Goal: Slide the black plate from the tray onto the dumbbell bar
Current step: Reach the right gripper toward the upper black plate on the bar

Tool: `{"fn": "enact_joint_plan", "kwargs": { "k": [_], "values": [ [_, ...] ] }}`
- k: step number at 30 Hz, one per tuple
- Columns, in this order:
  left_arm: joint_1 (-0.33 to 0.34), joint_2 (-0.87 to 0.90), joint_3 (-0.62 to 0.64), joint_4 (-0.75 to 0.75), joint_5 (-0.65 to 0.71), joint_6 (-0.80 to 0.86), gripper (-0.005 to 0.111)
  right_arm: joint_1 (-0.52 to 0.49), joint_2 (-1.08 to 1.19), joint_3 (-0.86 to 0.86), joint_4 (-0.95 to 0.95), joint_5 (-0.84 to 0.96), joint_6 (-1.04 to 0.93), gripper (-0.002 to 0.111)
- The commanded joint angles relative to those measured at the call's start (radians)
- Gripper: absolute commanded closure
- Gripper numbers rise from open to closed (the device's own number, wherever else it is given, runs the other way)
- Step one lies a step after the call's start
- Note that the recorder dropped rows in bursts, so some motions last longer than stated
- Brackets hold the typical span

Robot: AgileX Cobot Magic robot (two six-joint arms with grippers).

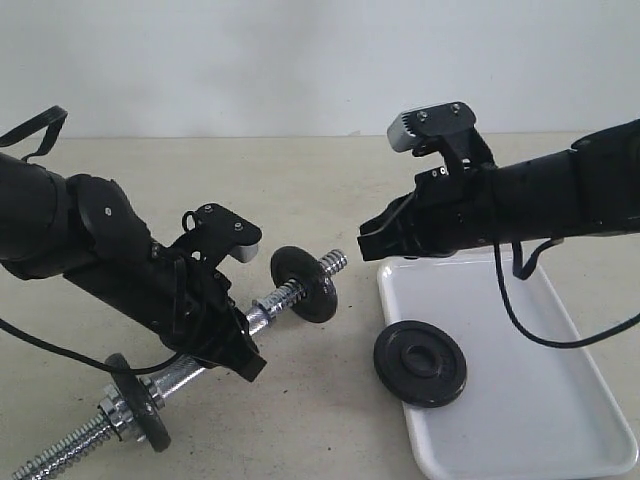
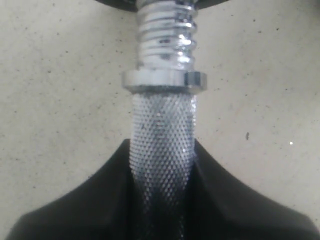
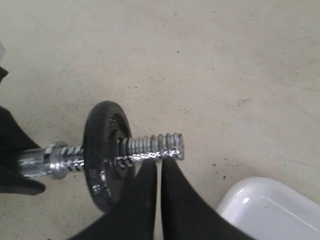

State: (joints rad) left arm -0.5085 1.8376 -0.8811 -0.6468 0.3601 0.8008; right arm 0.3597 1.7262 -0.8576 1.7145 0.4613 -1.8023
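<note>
My left gripper (image 1: pixel 238 352) (image 2: pixel 162 172) is shut on the knurled middle of the dumbbell bar (image 1: pixel 275 300) (image 2: pixel 162 125), holding it tilted up toward the right. One black disc (image 1: pixel 303 283) (image 3: pixel 105 155) sits on the bar's raised threaded end (image 3: pixel 160 146). Another disc (image 1: pixel 140 400) and a silver nut (image 1: pixel 116 415) sit on its low end. A further black plate (image 1: pixel 420 362) lies at the near-left rim of the white tray (image 1: pixel 540 400) (image 3: pixel 272 210), overhanging it. My right gripper (image 1: pixel 366 245) (image 3: pixel 160 162) is shut and empty, its tips just beside the bar's threaded tip.
The beige tabletop (image 1: pixel 300 180) spreads around the bar and behind both arms. A black cable (image 1: pixel 520 310) loops from the right arm over the tray. A chrome collar (image 2: pixel 162 80) rings the bar just past my left fingers.
</note>
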Motion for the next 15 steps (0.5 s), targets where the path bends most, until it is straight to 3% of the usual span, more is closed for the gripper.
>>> {"fn": "enact_joint_plan", "kwargs": {
  "k": [1, 5, 15],
  "values": [
    [-0.004, -0.048, -0.02, -0.028, -0.043, 0.004, 0.102, 0.0, 0.031, -0.025, 0.007, -0.025, 0.001, 0.109],
    [-0.004, -0.048, -0.02, -0.028, -0.05, 0.004, 0.102, 0.014, 0.057, -0.031, 0.005, 0.0, 0.003, 0.109],
    [-0.004, -0.048, -0.02, -0.028, -0.057, 0.004, 0.102, 0.15, 0.068, -0.071, 0.001, -0.156, -0.022, 0.109]
  ]
}}
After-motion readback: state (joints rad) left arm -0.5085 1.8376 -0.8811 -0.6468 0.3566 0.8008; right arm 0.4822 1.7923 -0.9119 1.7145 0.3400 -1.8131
